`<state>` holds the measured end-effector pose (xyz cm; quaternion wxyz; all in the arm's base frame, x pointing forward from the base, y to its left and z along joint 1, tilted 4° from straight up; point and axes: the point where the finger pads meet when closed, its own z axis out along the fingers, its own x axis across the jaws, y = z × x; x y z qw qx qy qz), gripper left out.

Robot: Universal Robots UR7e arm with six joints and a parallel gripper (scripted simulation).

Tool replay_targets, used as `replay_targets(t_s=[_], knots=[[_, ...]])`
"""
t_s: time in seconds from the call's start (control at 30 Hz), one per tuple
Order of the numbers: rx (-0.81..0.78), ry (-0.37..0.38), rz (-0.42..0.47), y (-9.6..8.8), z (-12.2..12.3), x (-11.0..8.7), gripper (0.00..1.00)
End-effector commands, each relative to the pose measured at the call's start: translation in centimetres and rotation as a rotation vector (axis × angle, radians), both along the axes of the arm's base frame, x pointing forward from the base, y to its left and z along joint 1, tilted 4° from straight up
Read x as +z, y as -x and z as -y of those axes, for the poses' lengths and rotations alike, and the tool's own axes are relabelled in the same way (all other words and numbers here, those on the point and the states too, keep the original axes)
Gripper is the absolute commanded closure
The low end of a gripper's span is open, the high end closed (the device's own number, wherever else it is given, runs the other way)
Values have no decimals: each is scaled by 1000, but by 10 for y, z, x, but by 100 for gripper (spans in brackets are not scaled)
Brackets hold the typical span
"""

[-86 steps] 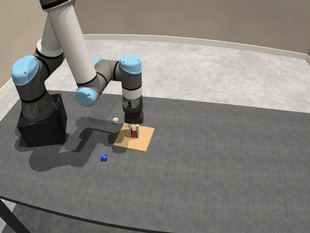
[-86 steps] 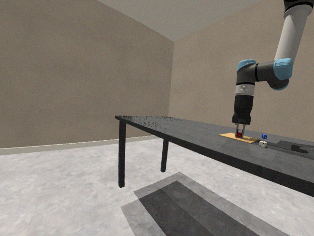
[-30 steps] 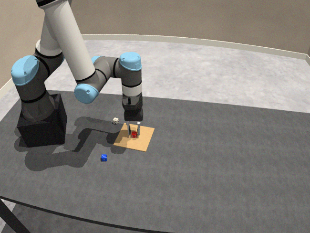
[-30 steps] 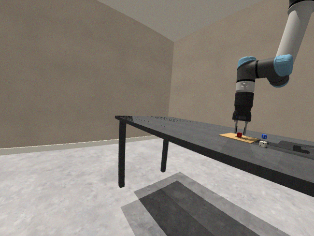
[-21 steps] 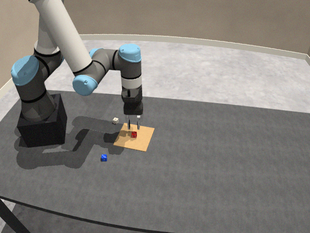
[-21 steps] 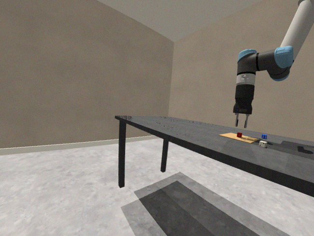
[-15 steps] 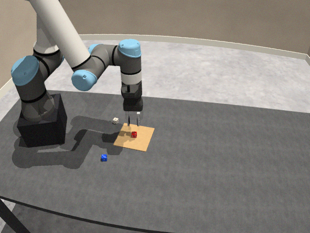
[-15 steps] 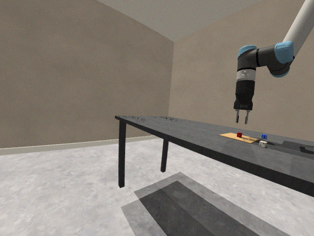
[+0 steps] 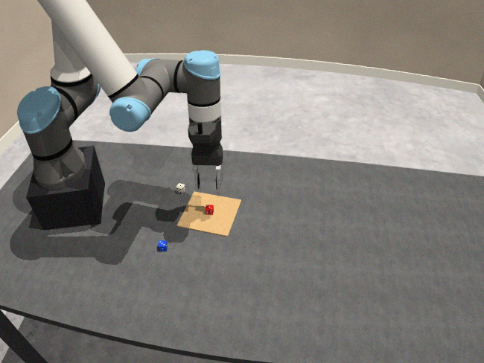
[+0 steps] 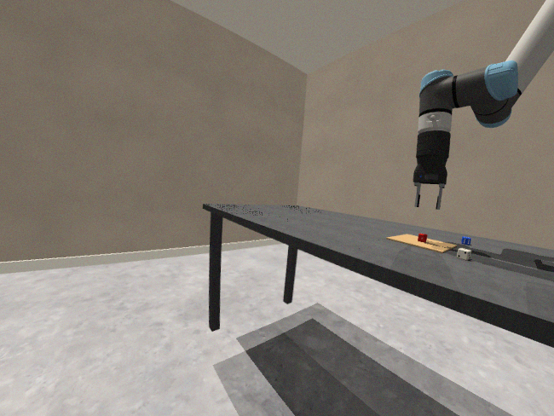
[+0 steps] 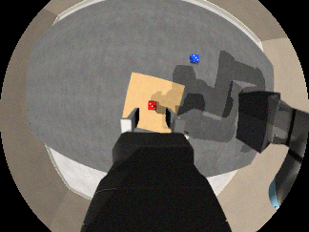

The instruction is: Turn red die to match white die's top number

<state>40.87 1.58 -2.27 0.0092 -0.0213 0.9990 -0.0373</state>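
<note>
Tool [image 9: 207, 183] [image 10: 427, 206] [image 11: 152, 114] open, nothing gripped, up above the mat [image 9: 223, 222] [image 10: 405, 239] [image 11: 135, 90], likely to leave the die undisturbed. Red die [image 9: 209, 210] [image 10: 422, 237] [image 11: 152, 105] sits below tool, fully on mat as required; top number too small to match with white die's [image 9: 180, 188] [image 10: 464, 253].

The opened fingers [image 9: 208, 187] [image 10: 428, 207] have risen off the red die [image 9: 209, 210] [image 10: 422, 237] [image 11: 152, 105].
</note>
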Motion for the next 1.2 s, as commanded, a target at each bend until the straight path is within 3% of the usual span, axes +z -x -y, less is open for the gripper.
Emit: replay_targets(t_s=[0.0,1.17], knots=[[0,0,0,0,0,1,0],[50,1,-3,-2,1,1,0]])
